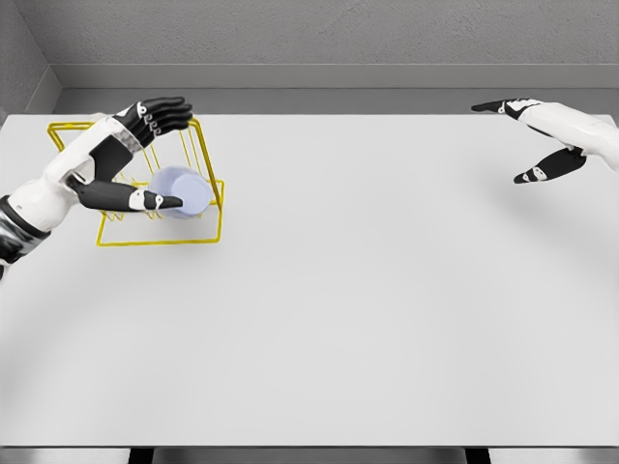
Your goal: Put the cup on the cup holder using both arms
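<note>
Inside the yellow wire-frame cup holder (pixel 198 208), the pale lavender round cup (pixel 182 191) sits with the left hand (pixel 131 159) spread around it, thumb at its near rim, fingers extended over the frame, likely at the release stage. Note that your right hand (pixel 542 135) hangs well apart from the holder, fingers splayed and empty. The white flat table (pixel 368 309) offers free room right of the holder, whereas the holder's left side sits near the table edge.

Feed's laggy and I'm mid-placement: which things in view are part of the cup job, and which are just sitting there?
Part of the job:
- pale blue cup, at the yellow wire cup holder
- left hand, fingers spread around the cup
- right hand, open, far right, holding nothing

Just there:
- white table
- grey wall behind
</note>
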You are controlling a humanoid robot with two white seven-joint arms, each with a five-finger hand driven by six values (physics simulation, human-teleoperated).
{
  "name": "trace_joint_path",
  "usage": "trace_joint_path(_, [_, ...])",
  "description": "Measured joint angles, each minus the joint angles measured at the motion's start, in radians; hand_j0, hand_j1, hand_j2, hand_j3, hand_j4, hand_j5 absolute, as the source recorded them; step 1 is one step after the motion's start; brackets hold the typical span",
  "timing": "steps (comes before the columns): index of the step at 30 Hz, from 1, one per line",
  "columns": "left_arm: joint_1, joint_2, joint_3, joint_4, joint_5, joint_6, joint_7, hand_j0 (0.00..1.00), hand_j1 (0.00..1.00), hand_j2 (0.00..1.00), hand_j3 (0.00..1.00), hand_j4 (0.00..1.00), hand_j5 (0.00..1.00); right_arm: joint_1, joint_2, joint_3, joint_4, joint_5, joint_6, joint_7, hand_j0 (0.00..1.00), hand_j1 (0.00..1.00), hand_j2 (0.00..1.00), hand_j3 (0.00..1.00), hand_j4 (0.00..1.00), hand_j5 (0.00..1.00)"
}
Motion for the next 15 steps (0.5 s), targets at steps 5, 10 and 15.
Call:
trace_joint_path(5, [0.002,0.0,0.0,0.0,0.0,-0.006,0.0,1.0,1.0,1.0,1.0,1.0,1.0,0.002,0.001,0.0,0.0,0.0,0.0,0.0,1.0,1.0,1.0,1.0,1.0,1.0])
trace_joint_path(10, [0.035,0.002,-0.001,-0.002,0.001,-0.066,0.0,1.0,1.0,1.0,1.0,1.0,1.0,0.002,0.001,0.0,0.0,0.0,0.0,0.0,1.0,1.0,1.0,1.0,1.0,1.0])
trace_joint_path(15, [0.067,0.05,-0.002,-0.035,-0.041,-0.264,0.0,1.0,1.0,1.0,1.0,1.0,1.0,0.003,0.001,0.0,0.0,0.0,0.0,0.0,1.0,1.0,1.0,1.0,1.0,1.0])
